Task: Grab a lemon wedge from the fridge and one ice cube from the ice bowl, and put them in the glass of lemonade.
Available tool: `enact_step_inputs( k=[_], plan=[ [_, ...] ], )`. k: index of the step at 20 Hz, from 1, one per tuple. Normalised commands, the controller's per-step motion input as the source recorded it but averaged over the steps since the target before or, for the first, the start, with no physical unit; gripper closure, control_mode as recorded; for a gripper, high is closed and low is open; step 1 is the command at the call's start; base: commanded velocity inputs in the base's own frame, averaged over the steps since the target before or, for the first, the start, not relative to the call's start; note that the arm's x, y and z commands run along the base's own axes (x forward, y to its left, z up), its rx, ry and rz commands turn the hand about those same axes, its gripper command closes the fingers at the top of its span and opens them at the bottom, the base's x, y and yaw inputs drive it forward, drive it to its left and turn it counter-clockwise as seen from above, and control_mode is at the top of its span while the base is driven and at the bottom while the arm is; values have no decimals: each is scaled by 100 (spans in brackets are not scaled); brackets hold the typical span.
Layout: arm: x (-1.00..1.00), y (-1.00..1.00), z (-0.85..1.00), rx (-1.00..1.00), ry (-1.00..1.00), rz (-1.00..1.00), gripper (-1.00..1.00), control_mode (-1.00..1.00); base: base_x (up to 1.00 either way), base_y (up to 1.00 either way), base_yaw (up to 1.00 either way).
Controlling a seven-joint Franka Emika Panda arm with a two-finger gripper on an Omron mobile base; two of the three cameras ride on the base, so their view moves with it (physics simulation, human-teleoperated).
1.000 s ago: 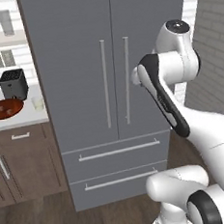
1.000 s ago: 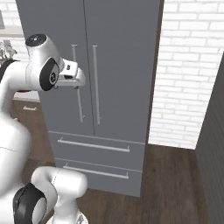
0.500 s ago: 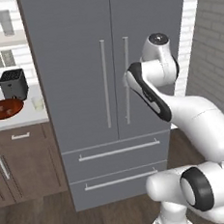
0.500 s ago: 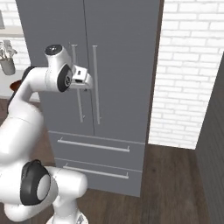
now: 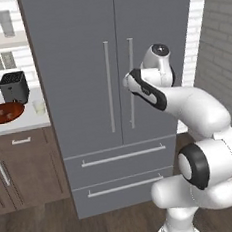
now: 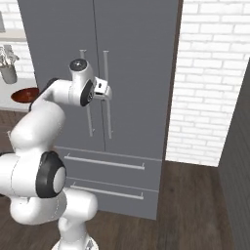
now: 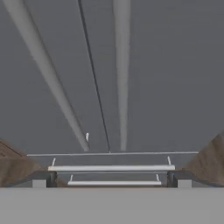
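The grey fridge (image 5: 81,51) stands with both doors and both lower drawers closed; the lemon wedge is hidden. My gripper (image 6: 109,92) hovers close in front of the right door's slim handle (image 5: 132,81), beside the centre seam, without touching it. In the hand view both long handles (image 7: 121,78) run down toward the drawer handles, and my fingertips (image 7: 43,180) stand wide apart, so the gripper (image 7: 111,181) is open and holds nothing. The reddish-brown ice bowl (image 5: 4,112) and the small glass of lemonade (image 5: 39,107) sit on the counter to the fridge's left.
A black toaster-like box (image 5: 13,86) stands behind the bowl. A shelf (image 5: 0,41) above holds a jar and a taller grey glass. Dark brown cabinets (image 5: 22,167) lie under the counter. A white brick wall (image 6: 210,83) flanks the fridge's right side.
The arm has folded in and carried the hand closer to the fridge doors, up to the right handle. The fridge stays closed.
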Motion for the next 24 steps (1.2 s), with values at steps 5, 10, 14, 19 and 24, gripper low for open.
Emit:
enact_step_inputs(
  k=[5,10,14,19,24],
  plan=[
    [3,0,99,0,-6,0,-100,-100,0,0,0],
    [25,-3,18,-2,0,0,-100,-100,0,0,0],
    [56,-29,-47,-2,0,0,-100,-100,0,0,0],
    [55,-14,-47,0,0,0,-100,-100,0,0,0],
    [30,12,-9,-1,0,0,-100,-100,0,0,0]
  ],
)
